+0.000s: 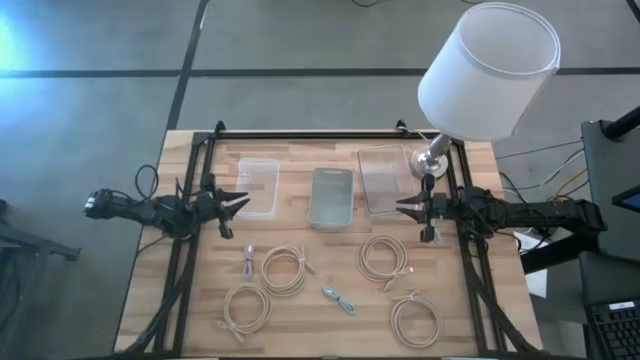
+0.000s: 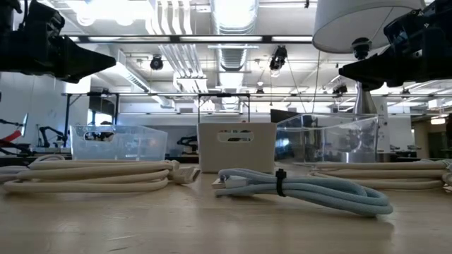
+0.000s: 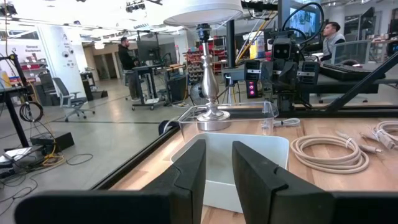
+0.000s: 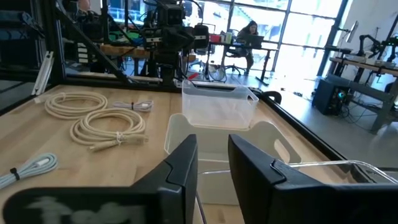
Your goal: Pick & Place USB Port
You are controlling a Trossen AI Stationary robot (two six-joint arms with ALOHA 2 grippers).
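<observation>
Progress: nothing picked; cables (image 1: 283,270) lie on the bench (image 1: 470,320), bins (image 1: 332,197) between the end effectors.
Left end effector (image 1: 238,203): slightly open, empty.
Right end effector (image 1: 405,207): slightly open, empty.

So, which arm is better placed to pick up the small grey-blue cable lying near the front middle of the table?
Probably the right. The grey-blue cable lies slightly right of the table's middle, nearer the right claw than the left claw. Both claws hover open at the bins, holding nothing, so the difference is small.

cables (image 1: 283,270): cream | cable (image 1: 338,299): pale blue | lampshade (image 1: 488,70): white | table (image 1: 330,330): light wood
</observation>
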